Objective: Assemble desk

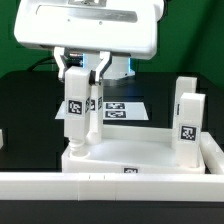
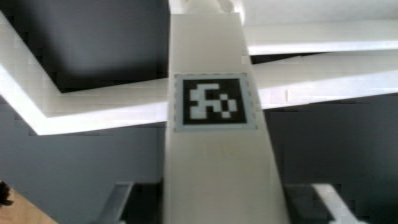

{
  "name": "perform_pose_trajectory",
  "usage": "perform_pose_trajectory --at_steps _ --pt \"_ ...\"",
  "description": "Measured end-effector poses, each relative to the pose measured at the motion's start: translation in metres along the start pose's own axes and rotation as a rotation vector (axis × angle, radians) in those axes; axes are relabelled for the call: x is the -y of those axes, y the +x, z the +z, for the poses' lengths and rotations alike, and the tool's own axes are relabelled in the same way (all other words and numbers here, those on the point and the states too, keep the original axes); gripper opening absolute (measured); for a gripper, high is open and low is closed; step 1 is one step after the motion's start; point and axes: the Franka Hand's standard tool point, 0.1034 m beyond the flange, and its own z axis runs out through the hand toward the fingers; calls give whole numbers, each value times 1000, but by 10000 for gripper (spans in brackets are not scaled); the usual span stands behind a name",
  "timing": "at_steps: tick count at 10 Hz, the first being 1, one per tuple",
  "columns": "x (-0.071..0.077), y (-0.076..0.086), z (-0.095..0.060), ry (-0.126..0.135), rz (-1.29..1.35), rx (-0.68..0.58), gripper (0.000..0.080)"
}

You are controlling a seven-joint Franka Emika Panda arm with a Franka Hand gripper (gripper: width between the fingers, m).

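The white desk top lies flat with its raised rim up. One white tagged leg stands upright at its corner on the exterior view's right. My gripper reaches down from above at the exterior view's left. It is shut on a second white tagged leg, which hangs upright just above the top's corner socket there. In the wrist view this leg runs up the middle between my fingers, with its tag facing the camera and the desk top's rim beyond it. A third white leg stands upright behind the one on the exterior view's right.
The marker board lies flat on the black table behind the desk top. A low white border wall runs along the front of the table, against the desk top. A further white part shows at the exterior view's left edge.
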Motion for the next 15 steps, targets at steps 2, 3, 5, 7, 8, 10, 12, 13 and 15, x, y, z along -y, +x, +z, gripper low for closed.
perform_pose_trajectory --at_steps 2,3,5,7,8,10,12,13,15 --pt "0 -1 1 -1 -1 1 290" --pt "4 -3 4 0 -7 6 290" --pt "9 1 6 2 -15 1 290" --pt "9 0 7 1 -17 3 290" --pt "9 -1 9 -1 -18 6 290" --pt "8 -3 11 -4 -20 10 290" --pt "6 -7 15 -12 -24 6 290" --pt "6 -11 17 -16 -28 5 290" --pt "6 -10 18 -19 -32 -11 290"
